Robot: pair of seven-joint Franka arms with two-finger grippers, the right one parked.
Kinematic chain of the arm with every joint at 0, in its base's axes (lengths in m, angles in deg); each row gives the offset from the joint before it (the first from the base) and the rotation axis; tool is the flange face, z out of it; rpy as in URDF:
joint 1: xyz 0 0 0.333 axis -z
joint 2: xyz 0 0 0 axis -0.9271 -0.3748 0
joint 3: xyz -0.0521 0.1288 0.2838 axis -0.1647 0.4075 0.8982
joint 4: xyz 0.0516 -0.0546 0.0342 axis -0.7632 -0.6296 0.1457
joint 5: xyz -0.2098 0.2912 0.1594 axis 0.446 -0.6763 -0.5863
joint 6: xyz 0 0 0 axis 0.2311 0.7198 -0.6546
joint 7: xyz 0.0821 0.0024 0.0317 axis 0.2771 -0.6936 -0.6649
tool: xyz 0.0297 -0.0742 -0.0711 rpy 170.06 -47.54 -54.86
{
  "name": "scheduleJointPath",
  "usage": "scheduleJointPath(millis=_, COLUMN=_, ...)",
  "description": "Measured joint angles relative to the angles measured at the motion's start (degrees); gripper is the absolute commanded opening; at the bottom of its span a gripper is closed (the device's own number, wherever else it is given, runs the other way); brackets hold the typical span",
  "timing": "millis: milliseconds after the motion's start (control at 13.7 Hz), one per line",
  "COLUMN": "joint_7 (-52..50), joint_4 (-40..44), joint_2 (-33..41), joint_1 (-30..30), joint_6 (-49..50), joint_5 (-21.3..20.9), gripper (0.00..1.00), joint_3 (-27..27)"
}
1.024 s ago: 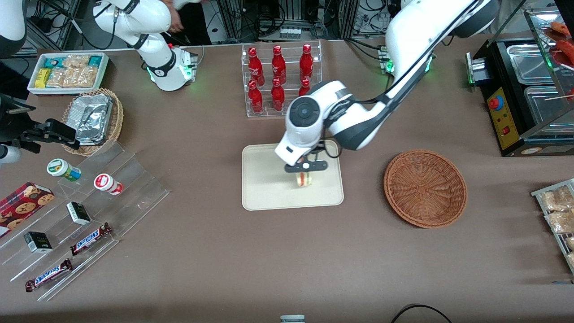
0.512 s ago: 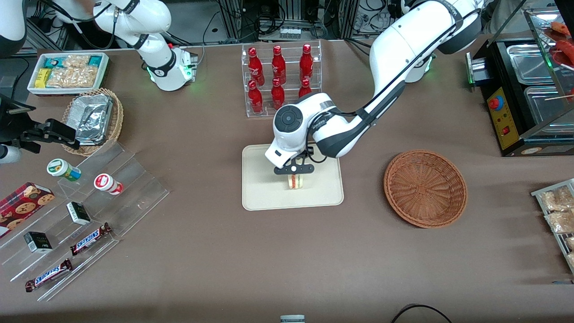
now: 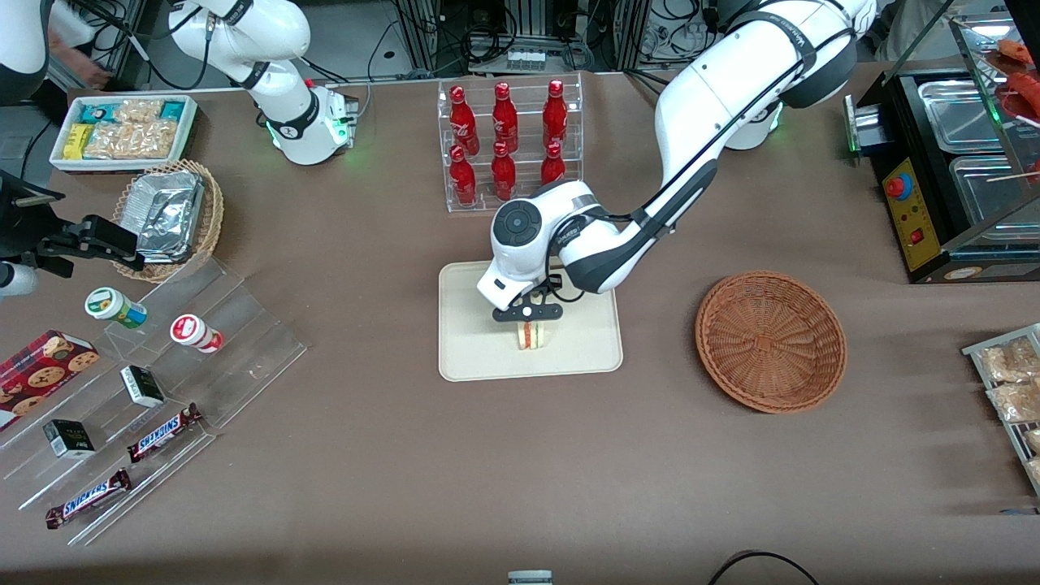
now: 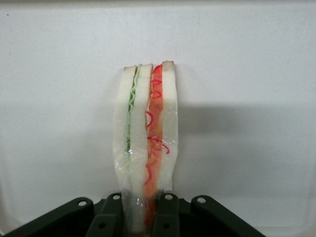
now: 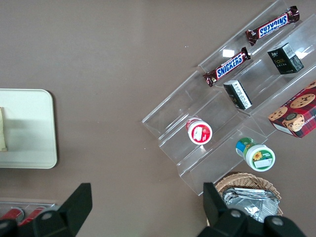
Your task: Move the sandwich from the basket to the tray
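Left arm's gripper point(image 3: 530, 323) is down over the tray point(image 3: 479, 357), fingers point(image 4: 167, 217) clamped on the sandwich point(image 3: 530, 335). The wrist view shows the sandwich point(image 4: 145, 143) pinched edge-on between both fingers, with bread slices outside, a red-orange filling layer plus a thin green one inside, and what looks like clear wrap around it. The cream tray surface point(image 4: 247, 74) fills the frame under it, and the sandwich casts a shadow on it. It's hard to say whether its lower edge is touching the tray or sitting just above it; the front view suggests contact or close to it.

The sandwich is roughly mid-tray, a bit toward the edge nearer the front camera. The basket point(image 3: 770, 341) sits on the bench point(image 3: 520, 471) beside the tray, toward the working arm's end, with nothing in it. A clear rack of red bottles point(image 3: 508, 142) stands farther from the front camera than the tray. The right wrist view catches a corner of the tray point(image 5: 29, 148) with a sliver of the sandwich point(image 5: 3, 129) at the frame edge.
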Motion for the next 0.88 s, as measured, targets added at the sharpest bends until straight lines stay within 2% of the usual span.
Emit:
scheduleJointPath(millis=293, joint_7=-2.3, joint_4=0.9, joint_2=0.1, joint_1=0.0, joint_6=0.2, joint_5=-0.2, gripper=1.00, joint_3=0.0)
scheduleJointPath(millis=512, joint_7=-4.3, joint_4=3.4, joint_2=2.5, joint_1=-1.2, joint_6=5.0, joint_5=0.3, gripper=1.00, joint_3=0.1)
scheduleJointPath(millis=878, joint_7=-4.3, joint_4=6.6, joint_2=13.5, joint_1=-6.6, joint_6=15.6, joint_5=7.6, gripper=1.00, joint_3=0.1)
